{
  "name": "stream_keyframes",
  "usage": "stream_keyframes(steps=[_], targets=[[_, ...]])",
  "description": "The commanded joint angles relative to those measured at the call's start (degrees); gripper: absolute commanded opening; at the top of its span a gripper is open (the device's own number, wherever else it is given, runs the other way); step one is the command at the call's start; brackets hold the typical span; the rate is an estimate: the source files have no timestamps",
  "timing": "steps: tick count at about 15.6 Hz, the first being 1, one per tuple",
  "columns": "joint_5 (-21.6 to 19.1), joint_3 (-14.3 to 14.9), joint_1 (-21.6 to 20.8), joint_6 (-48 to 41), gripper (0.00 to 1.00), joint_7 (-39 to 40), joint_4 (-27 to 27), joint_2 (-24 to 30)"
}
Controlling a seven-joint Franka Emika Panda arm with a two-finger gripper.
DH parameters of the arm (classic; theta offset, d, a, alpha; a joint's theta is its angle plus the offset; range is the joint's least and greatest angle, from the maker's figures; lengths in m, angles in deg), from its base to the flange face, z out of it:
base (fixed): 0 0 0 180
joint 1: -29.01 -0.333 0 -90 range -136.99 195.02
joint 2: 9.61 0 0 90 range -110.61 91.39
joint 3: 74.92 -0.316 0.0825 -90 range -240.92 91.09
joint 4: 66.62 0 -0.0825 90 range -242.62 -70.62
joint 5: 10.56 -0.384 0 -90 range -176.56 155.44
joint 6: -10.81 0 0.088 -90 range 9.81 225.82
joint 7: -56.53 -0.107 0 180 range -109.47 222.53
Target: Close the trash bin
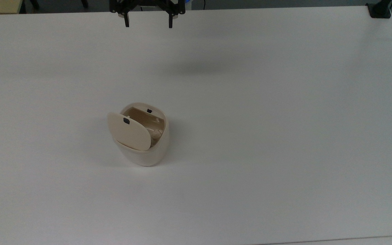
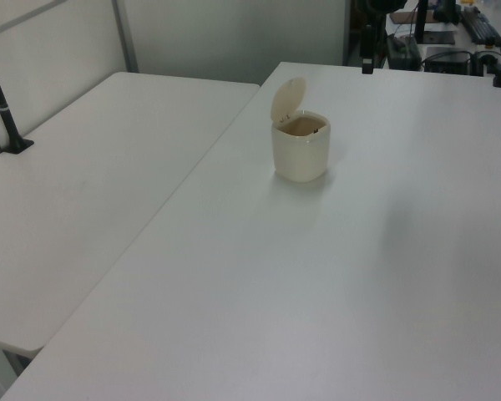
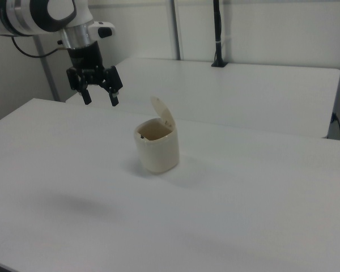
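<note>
Plastic, thin and light: that is how I judge the trash bin (image 1: pixel 144 149), a small cream tub that would likely skid or tip on the smooth white table (image 1: pixel 284 136) if I shoved it sideways. Its lid (image 1: pixel 129 131) stands raised on a hinge at one side of the rim, tilted up and back, with a small dark square mark near its free end. I see no need to grasp anything. My guess is the lid swings freely, so a gentle downward press on its upper face, near the free end and away from the hinge, should fold it shut without moving the tub.

My gripper (image 1: pixel 148 23) hangs in the air with its two fingers spread apart and nothing between them. In the top view it sits over the table's far edge, while the bin stands near the table's middle, well apart from me. In the right view my gripper (image 3: pixel 98 96) hovers higher than the raised lid, off to the right view's left of the bin.
</note>
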Motion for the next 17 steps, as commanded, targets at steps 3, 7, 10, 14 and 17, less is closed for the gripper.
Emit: stream_keyframes(steps=[3,7,10,14,17], targets=[[0.1,-0.4,0.4,-0.4,1.0,-0.5,-1.8,1.8],[0.0,-0.4,0.3,-0.5,1.0,-0.5,-1.8,1.8],[0.0,-0.5,0.3,-0.4,0.82,-0.3,-1.8,1.7],[-0.4,-0.5,0.2,-0.4,0.3,-0.3,-1.9,1.6],[-0.4,-0.5,0.2,-0.3,0.0,-0.2,-1.9,1.5]])
